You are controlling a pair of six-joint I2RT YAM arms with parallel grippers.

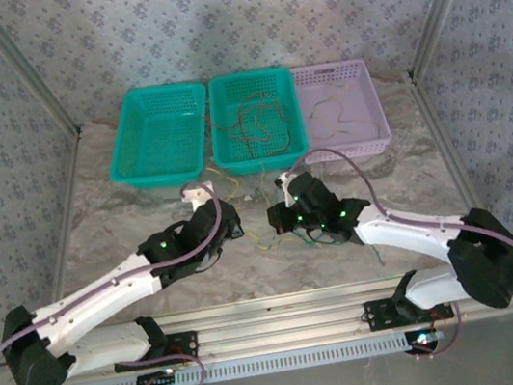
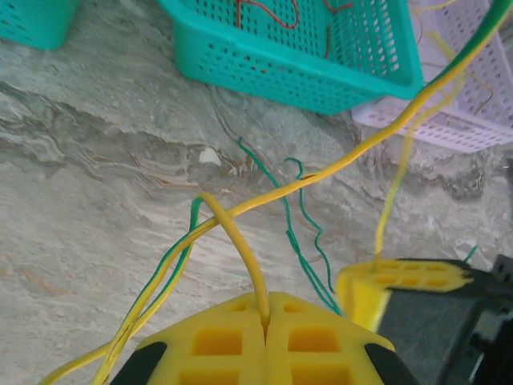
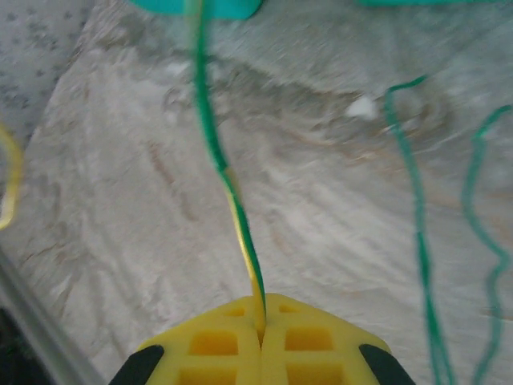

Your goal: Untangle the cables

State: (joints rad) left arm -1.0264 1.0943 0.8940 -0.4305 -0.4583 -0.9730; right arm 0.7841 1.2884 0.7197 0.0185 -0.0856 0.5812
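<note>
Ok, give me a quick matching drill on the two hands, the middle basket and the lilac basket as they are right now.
Things:
1. left hand
2. right hand
3. middle teal basket
4. lilac basket

States or places:
a. red and orange cables inside
b. shut on a green-and-yellow strand
c. far right of the row
d. shut on a yellow cable

Pairs: 1-d, 2-b, 3-a, 4-c
</note>
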